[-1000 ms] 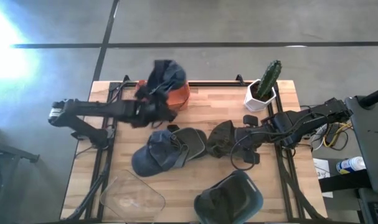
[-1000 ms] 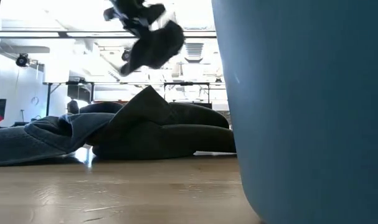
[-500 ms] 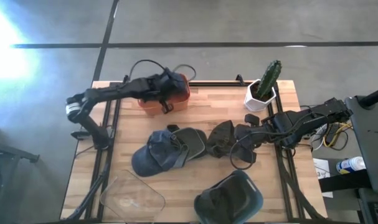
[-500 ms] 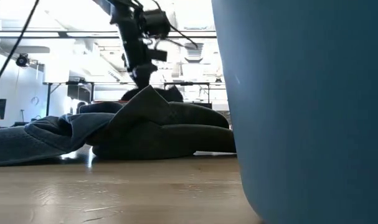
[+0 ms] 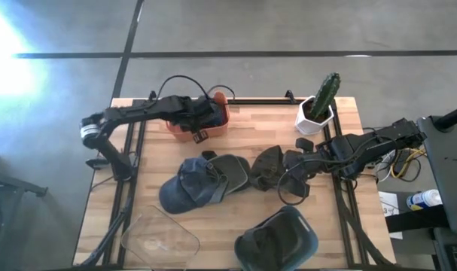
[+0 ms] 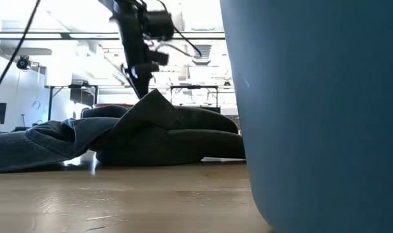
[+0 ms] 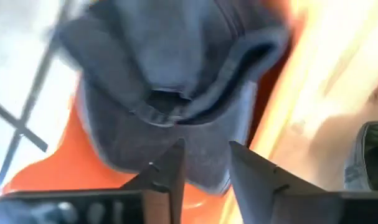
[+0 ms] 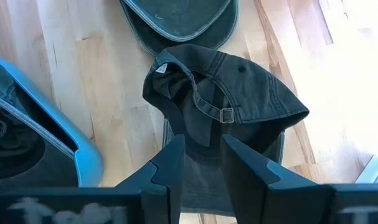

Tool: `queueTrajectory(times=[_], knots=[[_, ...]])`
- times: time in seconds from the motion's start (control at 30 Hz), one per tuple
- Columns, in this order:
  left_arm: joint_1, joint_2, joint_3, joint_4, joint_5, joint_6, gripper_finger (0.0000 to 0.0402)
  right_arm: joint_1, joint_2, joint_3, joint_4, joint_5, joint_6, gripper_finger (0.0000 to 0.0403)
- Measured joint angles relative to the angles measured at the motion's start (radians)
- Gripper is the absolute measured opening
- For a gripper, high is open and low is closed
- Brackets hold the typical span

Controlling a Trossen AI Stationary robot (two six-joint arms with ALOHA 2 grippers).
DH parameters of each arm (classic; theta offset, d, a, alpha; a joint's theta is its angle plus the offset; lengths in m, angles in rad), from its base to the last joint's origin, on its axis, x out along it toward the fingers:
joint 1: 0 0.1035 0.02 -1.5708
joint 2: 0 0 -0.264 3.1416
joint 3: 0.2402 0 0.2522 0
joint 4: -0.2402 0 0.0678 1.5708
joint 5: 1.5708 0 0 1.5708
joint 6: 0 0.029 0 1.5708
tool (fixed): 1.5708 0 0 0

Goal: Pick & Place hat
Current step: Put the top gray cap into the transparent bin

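Note:
A blue denim hat (image 7: 176, 74) lies in the orange bin (image 5: 222, 98) at the table's far edge. My left gripper (image 7: 206, 163) hovers open just over it, and it also shows in the low view (image 6: 141, 71). A dark olive hat (image 5: 267, 167) lies on the wood at centre right. My right gripper (image 5: 290, 162) reaches in from the right and hovers partly open above it. Two more hats, one blue (image 5: 184, 185) and one dark green (image 5: 232, 172), rest on the table in the middle. My right gripper has the dark olive hat's brim (image 8: 203, 179) below its two fingers. The fingers come in high from the table's right side. The crown, with its strap buckle (image 8: 226, 115), lies beyond the fingertips. The hat rests on the wood.
A blue bin (image 5: 303, 229) with a dark hat inside stands at the near edge; its wall (image 6: 313, 116) fills the right of the low view. A clear container (image 5: 160, 239) sits near left. A cactus in a white pot (image 5: 318, 105) stands far right.
My left gripper has carried the blue denim hat toward the far edge, over the orange bin, and lowered there. The hat hung from its fingers a second ago and now lies in the bin, let go.

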Motion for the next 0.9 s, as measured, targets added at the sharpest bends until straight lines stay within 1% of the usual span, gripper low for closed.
queueTrajectory(times=[0.07, 0.13, 0.27, 0.33, 0.4, 0.47, 0.53, 0.6, 0.67, 0.73, 0.9], knots=[[-0.018, -0.055, 0.0, -0.025, -0.023, -0.032, 0.0143, 0.0, 0.0, 0.0, 0.0, 0.001, -0.001, 0.0103], [-0.051, -0.127, 0.0, -0.025, -0.022, -0.082, 0.0158, 0.0, 0.0, 0.0, 0.0, 0.001, -0.008, 0.0106], [-0.158, -0.266, 0.0, -0.028, 0.044, -0.165, 0.0168, -0.006, 0.0, -0.002, 0.0, -0.016, -0.031, 0.0109], [-0.219, -0.305, 0.0, -0.059, 0.067, -0.223, 0.0168, -0.023, 0.0, -0.007, 0.004, -0.054, -0.048, 0.0109], [-0.272, -0.319, -0.003, -0.109, 0.108, -0.298, 0.0167, -0.047, 0.0, -0.017, 0.02, -0.1, -0.062, 0.0109], [-0.323, -0.318, -0.021, -0.153, 0.173, -0.372, 0.0167, -0.076, 0.0, -0.035, 0.062, -0.154, -0.074, 0.0109], [-0.381, -0.304, -0.047, -0.153, 0.227, -0.431, 0.0167, -0.107, 0.002, -0.056, 0.124, -0.203, -0.077, 0.0109], [-0.443, -0.285, -0.082, -0.139, 0.245, -0.462, 0.0167, -0.126, 0.01, -0.08, 0.226, -0.244, -0.107, 0.0109], [-0.499, -0.26, -0.121, -0.127, 0.247, -0.469, 0.0166, -0.129, 0.029, -0.103, 0.326, -0.26, -0.187, 0.0109], [-0.539, -0.23, -0.162, -0.109, 0.246, -0.485, 0.0166, -0.13, 0.062, -0.12, 0.415, -0.262, -0.302, 0.0109], [-0.583, -0.171, -0.247, -0.098, 0.253, -0.607, 0.0166, -0.142, 0.143, -0.133, 0.581, -0.271, -0.649, 0.0109]])
